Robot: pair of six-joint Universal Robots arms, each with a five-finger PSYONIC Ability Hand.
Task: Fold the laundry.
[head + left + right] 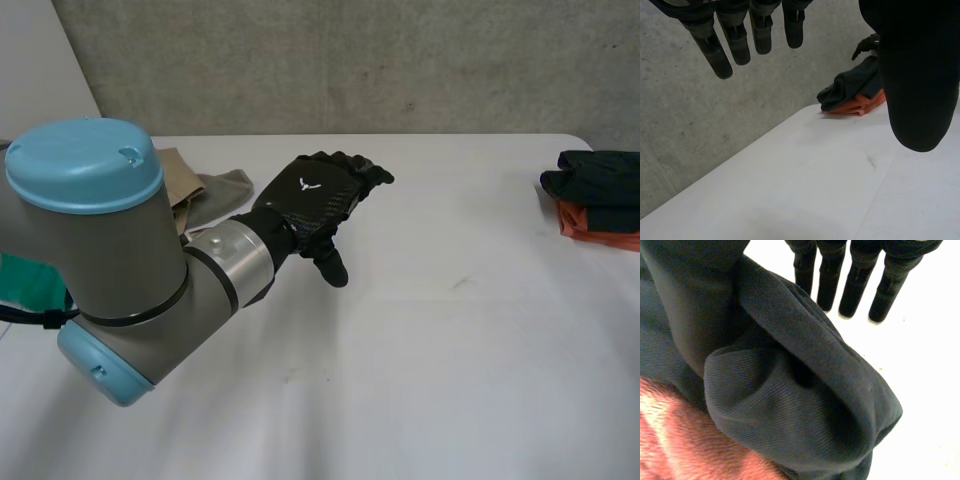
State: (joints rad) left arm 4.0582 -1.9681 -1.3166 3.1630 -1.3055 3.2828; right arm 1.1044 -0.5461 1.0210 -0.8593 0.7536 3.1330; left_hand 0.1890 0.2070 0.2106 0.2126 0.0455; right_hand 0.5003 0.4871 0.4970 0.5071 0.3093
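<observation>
My left hand point(318, 203) is over the table point(450, 350), left of centre in the head view. Its fingers are straight and spread from the thumb, holding nothing. The laundry sits at the right edge: a dark cloth point(598, 172) bunched on an orange cloth point(600, 225). My right hand point(856, 285) has straight fingers just past the dark fold, thumb beside it, not clamped. Tan and grey cloths point(215, 190) lie upper left.
</observation>
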